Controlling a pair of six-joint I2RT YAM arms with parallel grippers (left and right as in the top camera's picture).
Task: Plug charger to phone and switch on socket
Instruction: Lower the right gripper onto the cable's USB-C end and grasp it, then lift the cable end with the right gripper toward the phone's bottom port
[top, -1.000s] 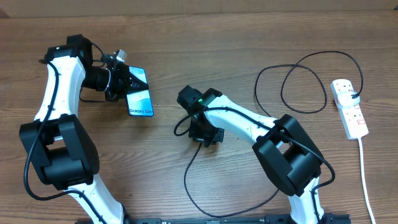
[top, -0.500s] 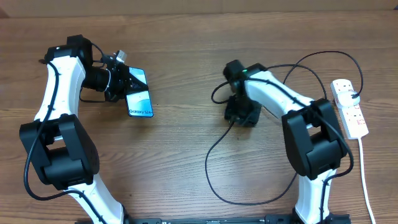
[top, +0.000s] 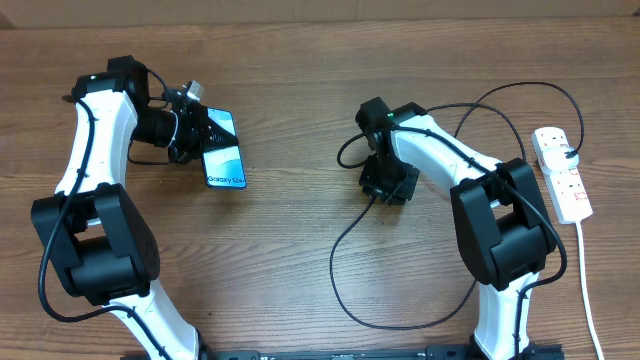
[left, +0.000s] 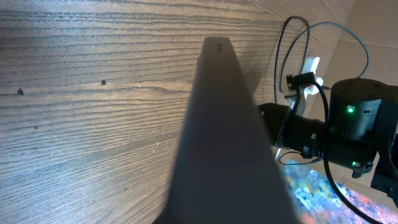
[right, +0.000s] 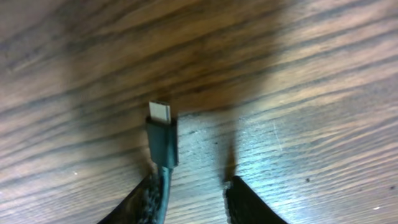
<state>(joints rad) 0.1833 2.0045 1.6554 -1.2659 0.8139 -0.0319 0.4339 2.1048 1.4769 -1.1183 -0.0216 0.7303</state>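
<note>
My left gripper is shut on the upper end of the phone, whose lit screen reads "Galaxy". In the left wrist view the phone shows edge-on as a dark wedge and hides the fingers. My right gripper is low over the table's middle-right. In the right wrist view its fingers stand apart, and the charger's black connector lies against the left finger, metal tip pointing away. The charger cable trails in a loop toward the front. The socket lies at the far right.
A black plug sits in the socket's upper end, and the white cord runs to the front edge. More cable loops lie between my right arm and the socket. The right arm shows in the left wrist view.
My right gripper moved from the table's middle up and to the right, and the cable's end and loop shifted with it. In the last half second it barely moved. The left arm and phone held still.
</note>
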